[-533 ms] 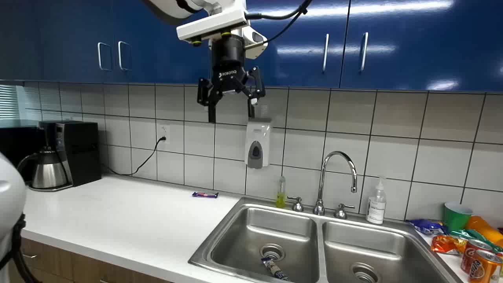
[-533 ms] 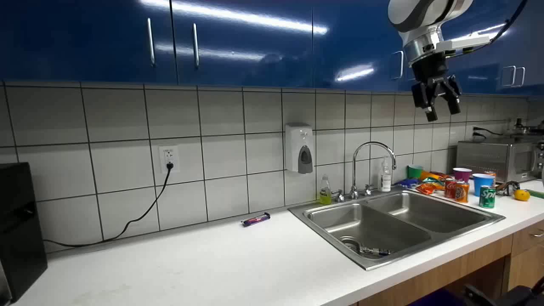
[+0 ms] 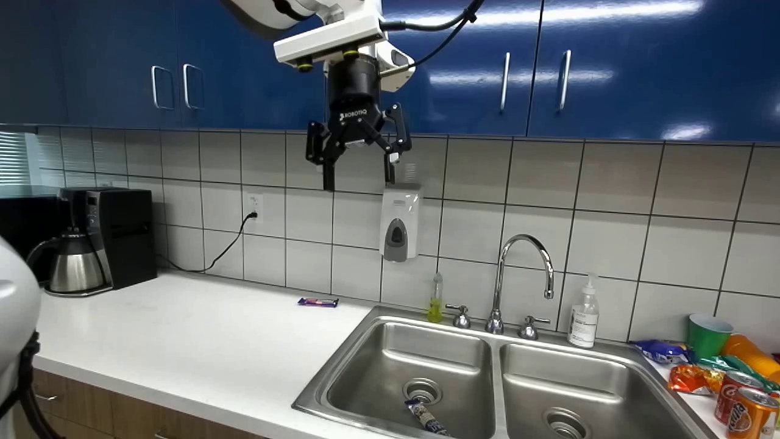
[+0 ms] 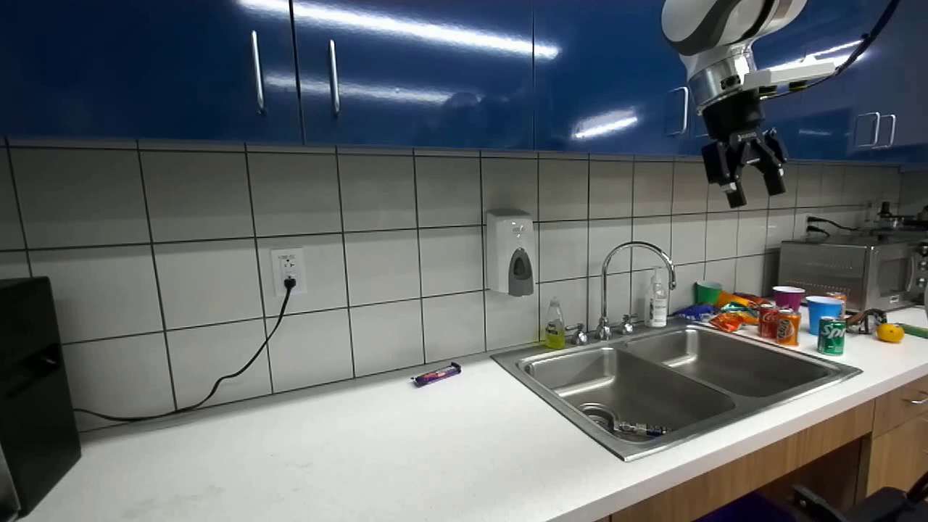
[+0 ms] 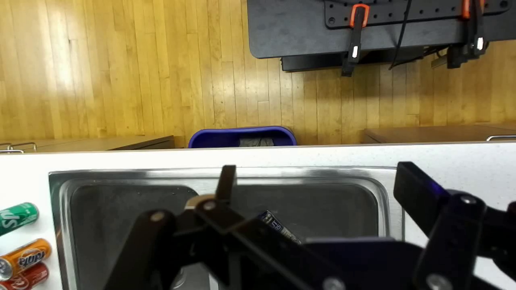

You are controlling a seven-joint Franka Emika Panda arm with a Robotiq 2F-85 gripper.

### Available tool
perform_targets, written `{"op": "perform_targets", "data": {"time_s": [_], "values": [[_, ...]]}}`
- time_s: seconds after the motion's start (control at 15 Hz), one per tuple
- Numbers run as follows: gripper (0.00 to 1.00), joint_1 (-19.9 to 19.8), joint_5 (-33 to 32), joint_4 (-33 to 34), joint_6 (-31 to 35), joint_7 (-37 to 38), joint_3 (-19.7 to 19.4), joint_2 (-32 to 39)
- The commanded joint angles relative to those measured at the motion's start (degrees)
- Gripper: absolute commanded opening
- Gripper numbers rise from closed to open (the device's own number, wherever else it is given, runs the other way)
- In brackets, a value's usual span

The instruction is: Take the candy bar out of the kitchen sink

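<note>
Jaws wide apart on the gripper point(image 3: 359, 178), hanging high above the kitchen sink point(image 3: 498, 390)! Well below them, down in one basin point(image 3: 464, 384), lies the candy bar point(image 3: 426, 417), one end right by the drain point(image 3: 422, 390); the wrist view frames it beneath the gap. Lower than the jaws too, a small purple packet point(image 3: 318, 302) rests on the white counter point(image 3: 183, 341).

Jaws hang way up by the blue cabinets point(image 4: 420, 80), spread apart. Candy bar point(image 4: 641, 429) is just lying in the nearer basin point(image 4: 663, 397) of the kitchen sink point(image 4: 747, 404), right by the drain point(image 4: 599, 413). Also a purple packet point(image 4: 436, 375) on the counter point(image 4: 326, 442), close to the tiles point(image 4: 384, 268).
</note>
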Motion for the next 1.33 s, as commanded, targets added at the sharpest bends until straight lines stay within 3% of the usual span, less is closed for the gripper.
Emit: {"op": "perform_targets", "data": {"time_s": [0.0, 0.8, 1.27], "values": [[1.0, 0.54, -0.14, 0.15, -0.2, 0.15, -0.41, 0.01], [1.0, 2.08, 1.21, 0.46, 5.21, 0.37, 0.02, 7.54], [1.0, 0.76, 1.99, -0.17, 4.79, -0.65, -2.43, 7.83]]}}
